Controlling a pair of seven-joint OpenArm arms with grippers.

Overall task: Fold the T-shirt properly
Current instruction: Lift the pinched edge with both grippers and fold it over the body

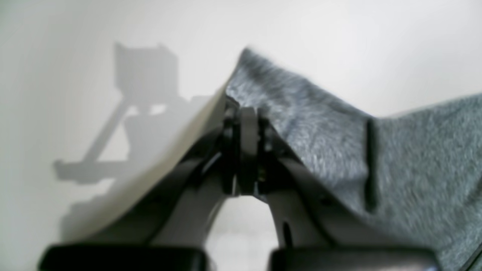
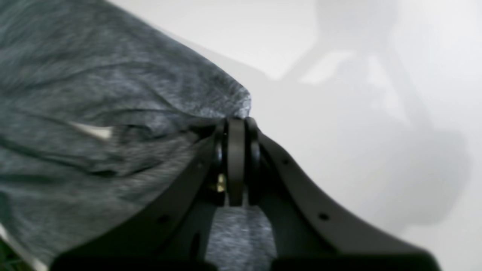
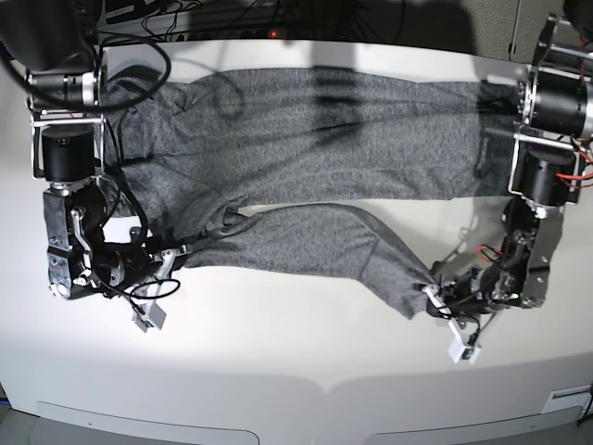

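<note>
Writing: no brand, label or lettering can be read on the cloth, the arms or the table.
Cloth: the T-shirt (image 3: 306,139), a large heathered dark-grey knit shirt of soft, wrinkly fabric, plain and without print, lies spread across the far half of the white, smooth table (image 3: 296,371); a long fold of it runs along the near edge from one arm to the other.
Texture: mottled light and dark fibres, fuzzy in the wrist views; creases and one dark seam line show in the left wrist view.
Left gripper (image 1: 246,113): black, curved matte fingers clenched on an edge of the T-shirt, which rises to a peak above the tips and drapes off to one side.
Right gripper (image 2: 235,122): black fingers pressed together, pinching a bunched edge of the T-shirt, whose cloth hangs away in folds.
Shadows: soft grey arm shapes fall on the table.
</note>
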